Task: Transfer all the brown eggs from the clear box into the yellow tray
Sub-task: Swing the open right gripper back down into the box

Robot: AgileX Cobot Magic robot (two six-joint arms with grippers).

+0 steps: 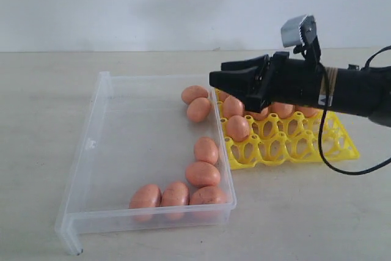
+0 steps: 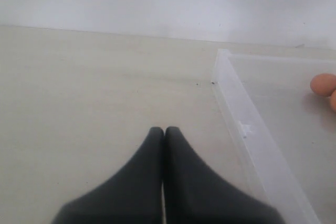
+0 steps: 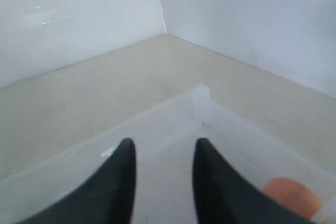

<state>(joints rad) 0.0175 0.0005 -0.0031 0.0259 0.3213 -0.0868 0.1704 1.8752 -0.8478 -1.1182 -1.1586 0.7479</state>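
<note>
Eggs are sitting in two places. Seven brown eggs [image 1: 202, 173] are lying in the clear box [image 1: 98, 151]: two touching in its far right corner, two along the right wall, three lined up against the near wall. Several more are resting in the cups of the yellow tray [image 1: 287, 145], which is standing just beside the box's right wall on the pale surface [image 1: 49, 90]; the right arm [image 1: 354, 93] is hiding some of them. That arm is reaching across the tray, and the right jaws are hovering near the box's far right corner, standing partly apart and gripping nothing. The left jaws are pressing fully together, holding nothing, hanging over the surface just outside the box's left wall.
</note>
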